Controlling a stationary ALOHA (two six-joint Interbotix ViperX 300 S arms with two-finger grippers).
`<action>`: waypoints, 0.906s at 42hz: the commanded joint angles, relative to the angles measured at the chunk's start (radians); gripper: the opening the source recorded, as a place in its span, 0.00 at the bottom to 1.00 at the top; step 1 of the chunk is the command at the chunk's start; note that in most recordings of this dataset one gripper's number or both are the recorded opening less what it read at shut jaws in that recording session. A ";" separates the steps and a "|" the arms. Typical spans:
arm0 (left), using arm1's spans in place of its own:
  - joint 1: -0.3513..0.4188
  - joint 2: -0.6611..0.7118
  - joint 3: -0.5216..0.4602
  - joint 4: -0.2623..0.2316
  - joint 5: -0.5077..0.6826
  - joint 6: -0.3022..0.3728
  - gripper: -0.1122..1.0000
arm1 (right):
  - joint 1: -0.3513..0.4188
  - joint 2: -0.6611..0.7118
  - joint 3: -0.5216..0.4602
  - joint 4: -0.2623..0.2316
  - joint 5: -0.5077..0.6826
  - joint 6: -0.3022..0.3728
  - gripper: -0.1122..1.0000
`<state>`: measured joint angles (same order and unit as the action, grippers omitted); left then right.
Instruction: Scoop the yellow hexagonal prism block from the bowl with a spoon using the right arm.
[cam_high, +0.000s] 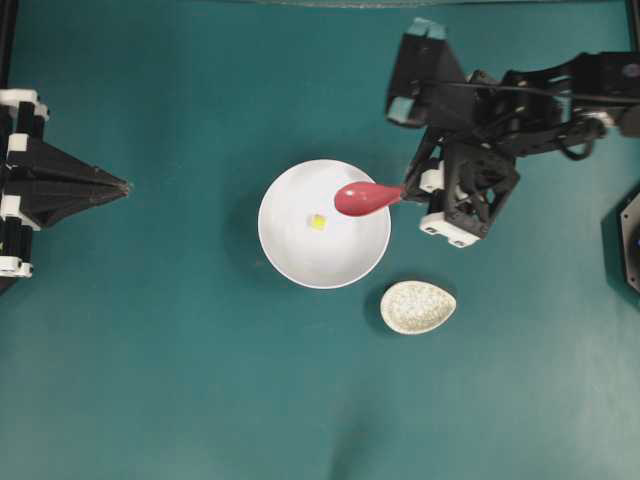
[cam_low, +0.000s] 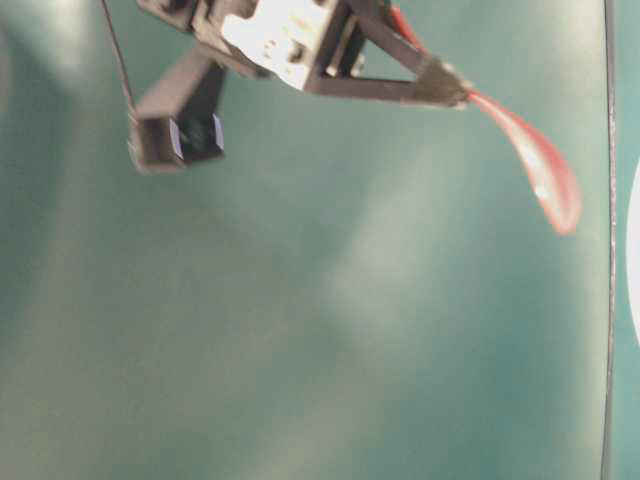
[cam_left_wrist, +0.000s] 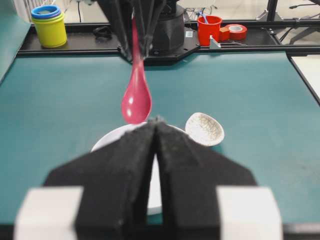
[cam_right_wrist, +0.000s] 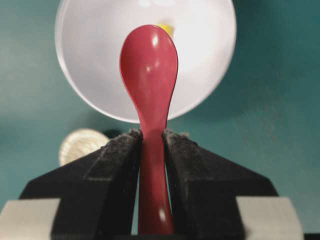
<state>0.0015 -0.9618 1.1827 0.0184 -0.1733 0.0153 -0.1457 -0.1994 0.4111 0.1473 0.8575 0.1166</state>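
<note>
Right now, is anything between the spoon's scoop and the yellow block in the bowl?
Nothing visible. The spoon, clamped by the right gripper, hangs with its scoop over the right side of the bowl. The yellow block lies alone on the bowl's bare white floor. The speckled spoon rest sits outside the bowl, off the path.

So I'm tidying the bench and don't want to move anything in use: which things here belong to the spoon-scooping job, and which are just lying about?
In use:
- spoon, clamped in the right gripper
- bowl
- yellow block, lying in the bowl

Lying about:
- speckled spoon rest beside the bowl
- left gripper, idle, jaws shut
- stacked cups, red cup and tape roll behind the table
</note>
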 joint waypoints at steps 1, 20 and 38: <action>0.002 0.006 -0.014 0.003 -0.003 -0.002 0.10 | -0.003 0.026 -0.060 -0.032 0.058 0.026 0.31; 0.002 0.005 -0.014 0.003 -0.005 -0.002 0.10 | -0.002 0.141 -0.104 -0.037 0.153 0.040 0.31; 0.002 0.005 -0.014 0.003 -0.003 -0.002 0.10 | 0.006 0.192 -0.106 -0.011 0.155 0.040 0.31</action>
<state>0.0015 -0.9618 1.1827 0.0184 -0.1733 0.0153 -0.1411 0.0015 0.3298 0.1289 1.0124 0.1549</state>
